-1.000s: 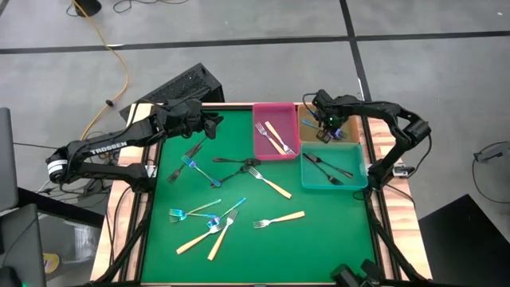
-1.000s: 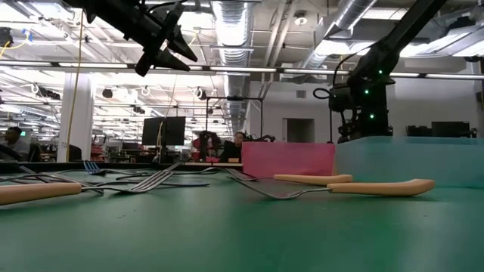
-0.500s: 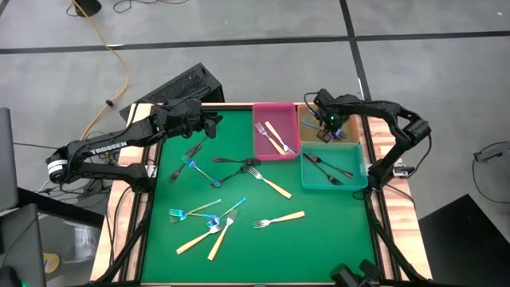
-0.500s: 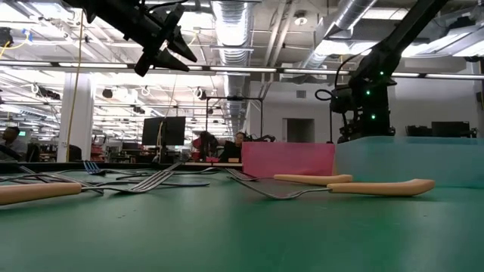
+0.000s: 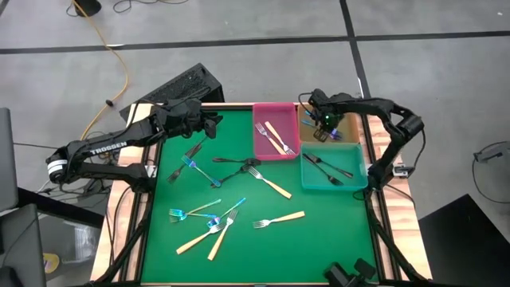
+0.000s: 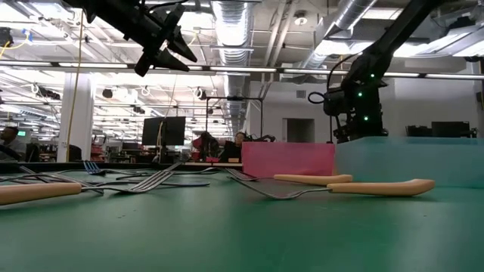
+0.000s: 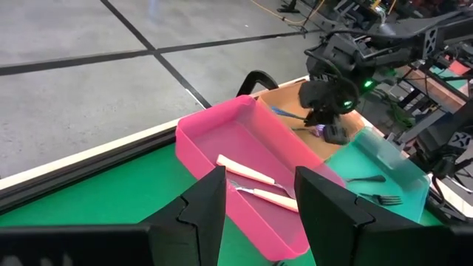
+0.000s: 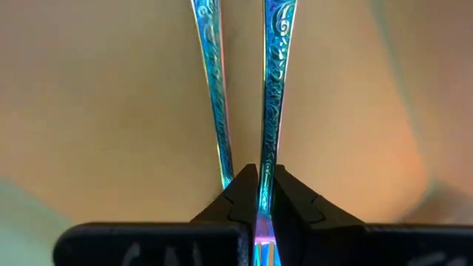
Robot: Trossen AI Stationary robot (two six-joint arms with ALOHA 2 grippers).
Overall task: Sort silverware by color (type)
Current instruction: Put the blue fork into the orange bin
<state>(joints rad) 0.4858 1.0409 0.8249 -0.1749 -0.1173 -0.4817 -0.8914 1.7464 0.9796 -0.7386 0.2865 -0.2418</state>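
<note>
— Nearer than the pink plastic tray (image 5: 257,135), what's left?
— Loose mixed forks (image 5: 217,225) on the green mat (image 5: 319,239); the left gripper (image 5: 213,125) hovers spread and empty.
— Beside the tray?
— The right gripper (image 5: 325,121) has edged trayward over the tan bin (image 5: 351,119), still pinching an iridescent blue fork (image 8: 270,89) beside another. Release looks imminent.

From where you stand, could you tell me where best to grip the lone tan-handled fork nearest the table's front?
Probably grip the tan-handled fork mid-handle from straight above, fingers across its width: it lies flat, clear of other forks, and the handle is its thickest part.
</note>
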